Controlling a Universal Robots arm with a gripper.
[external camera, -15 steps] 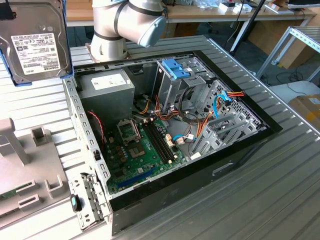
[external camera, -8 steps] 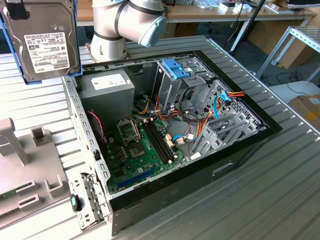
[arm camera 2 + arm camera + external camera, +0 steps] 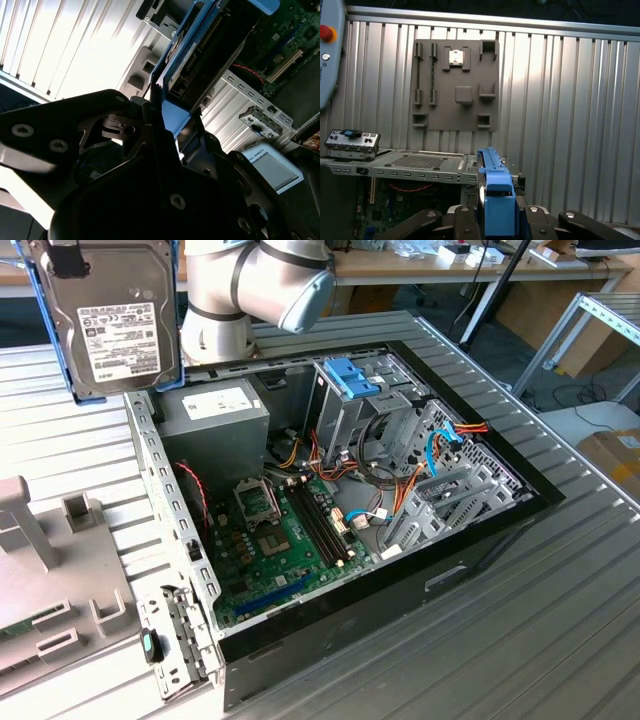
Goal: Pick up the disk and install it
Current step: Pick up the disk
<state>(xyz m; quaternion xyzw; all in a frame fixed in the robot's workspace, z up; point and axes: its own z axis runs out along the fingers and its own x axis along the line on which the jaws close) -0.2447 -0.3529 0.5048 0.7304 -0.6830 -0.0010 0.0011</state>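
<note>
The disk [image 3: 115, 325] hangs at the exterior view's upper left, in front of the open computer case's far-left corner. Its long axis is near upright, its white label faces the camera, and its top is cut off. The gripper [image 3: 70, 258] is clamped on its upper end. In the first wrist view, 2 fingers [image 3: 465, 222] seemingly pinch the light-blue rail [image 3: 496, 192], with the metal body hidden behind it.

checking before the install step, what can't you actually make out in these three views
- Top of the disk and most of the jaws on it: exterior view, cut off by the top edge.
- Label of the disk: both wrist views, drive seen edge-on, blue rail in front.
- Inside of the drive cage: exterior view, hidden by its own walls.
</note>
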